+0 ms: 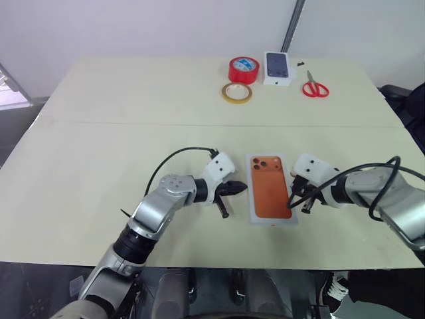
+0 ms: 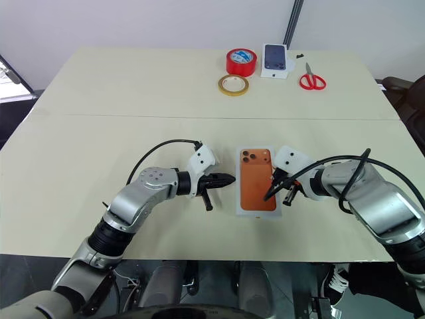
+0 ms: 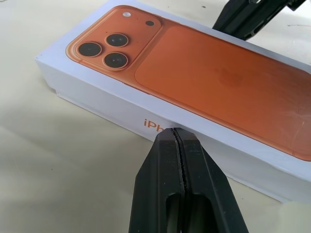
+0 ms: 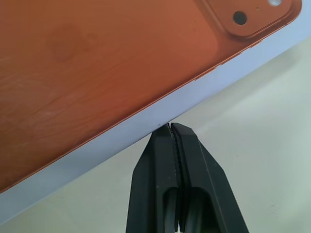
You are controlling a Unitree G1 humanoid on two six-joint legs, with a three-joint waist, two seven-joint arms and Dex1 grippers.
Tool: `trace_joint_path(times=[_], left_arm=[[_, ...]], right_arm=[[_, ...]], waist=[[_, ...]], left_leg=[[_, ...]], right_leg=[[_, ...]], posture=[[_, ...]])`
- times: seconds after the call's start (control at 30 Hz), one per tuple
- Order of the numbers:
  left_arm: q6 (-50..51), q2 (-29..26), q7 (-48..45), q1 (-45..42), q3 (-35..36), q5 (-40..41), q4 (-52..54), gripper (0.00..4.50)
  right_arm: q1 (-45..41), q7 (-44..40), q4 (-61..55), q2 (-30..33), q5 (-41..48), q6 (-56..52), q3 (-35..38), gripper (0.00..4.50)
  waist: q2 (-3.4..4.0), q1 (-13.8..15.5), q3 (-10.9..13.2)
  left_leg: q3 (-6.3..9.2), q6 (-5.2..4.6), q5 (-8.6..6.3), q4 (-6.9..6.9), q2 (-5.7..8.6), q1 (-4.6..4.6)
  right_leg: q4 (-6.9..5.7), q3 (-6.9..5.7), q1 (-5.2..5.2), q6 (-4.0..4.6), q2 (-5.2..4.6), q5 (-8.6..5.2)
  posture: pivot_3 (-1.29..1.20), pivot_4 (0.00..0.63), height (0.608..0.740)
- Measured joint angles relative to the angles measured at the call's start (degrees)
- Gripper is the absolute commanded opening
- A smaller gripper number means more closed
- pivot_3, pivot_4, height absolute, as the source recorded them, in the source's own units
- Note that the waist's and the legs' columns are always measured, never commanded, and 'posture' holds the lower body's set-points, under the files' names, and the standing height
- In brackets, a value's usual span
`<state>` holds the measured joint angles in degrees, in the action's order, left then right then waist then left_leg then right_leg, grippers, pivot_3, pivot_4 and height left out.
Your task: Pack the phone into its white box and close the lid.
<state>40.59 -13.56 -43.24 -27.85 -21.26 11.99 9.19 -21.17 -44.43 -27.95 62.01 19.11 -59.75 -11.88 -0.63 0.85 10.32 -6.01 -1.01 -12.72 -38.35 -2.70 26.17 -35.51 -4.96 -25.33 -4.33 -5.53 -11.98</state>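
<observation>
The white box (image 1: 253,217) lies closed near the table's front edge. Its lid (image 1: 270,189) sits on top and carries an orange phone picture with three lenses (image 3: 106,47); a seam runs low along the side wall. The phone itself is hidden. My left gripper (image 1: 242,189) is shut and empty, its tip (image 3: 173,130) at the box's left long side by the orange lettering. My right gripper (image 1: 290,201) is also shut and empty, its tip (image 4: 169,125) against the lid's right long edge. The box lies between the two grippers.
At the back of the cream table (image 1: 99,133) lie a red tape roll (image 1: 244,69), a yellowish tape ring (image 1: 237,92), a small white box with a dark phone picture (image 1: 278,68) and red scissors (image 1: 315,87).
</observation>
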Motion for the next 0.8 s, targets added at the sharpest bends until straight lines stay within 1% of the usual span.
trace_joint_path(times=[0.33, 0.57, 0.8], left_arm=[[-0.01, 0.10, 0.00, 0.01, -0.06, -0.02, 0.02, 0.00], [-0.17, 0.41, -0.07, 0.02, -0.37, -0.01, 0.02, 0.00], [-0.21, 0.70, -0.13, 0.01, -0.49, -0.01, 0.02, 0.00]], right_arm=[[1.03, -0.98, -0.11, 0.50, -0.14, 0.11, 0.13, 0.03], [1.60, -3.48, -0.11, 2.43, 0.35, 1.18, 5.04, 0.03], [3.15, -4.29, -0.57, 2.44, 0.37, 1.31, 5.57, 0.03]], waist=[[0.00, 0.02, 0.00], [0.00, 0.02, 0.00], [0.00, 0.00, 0.00]], left_leg=[[0.00, 0.00, 0.00, -0.01, 0.01, 0.00], [0.01, 0.00, 0.00, -0.01, 0.01, 0.00], [0.01, 0.00, 0.00, -0.01, 0.01, 0.00]], right_leg=[[0.00, 0.00, 0.00, 0.00, 0.00, 0.00], [0.00, 0.00, 0.01, 0.00, 0.00, 0.00], [-0.01, 0.00, 0.01, 0.02, 0.00, -0.02]], posture=[[0.00, 0.150, 0.736], [0.00, 0.150, 0.736], [0.00, 0.150, 0.736]])
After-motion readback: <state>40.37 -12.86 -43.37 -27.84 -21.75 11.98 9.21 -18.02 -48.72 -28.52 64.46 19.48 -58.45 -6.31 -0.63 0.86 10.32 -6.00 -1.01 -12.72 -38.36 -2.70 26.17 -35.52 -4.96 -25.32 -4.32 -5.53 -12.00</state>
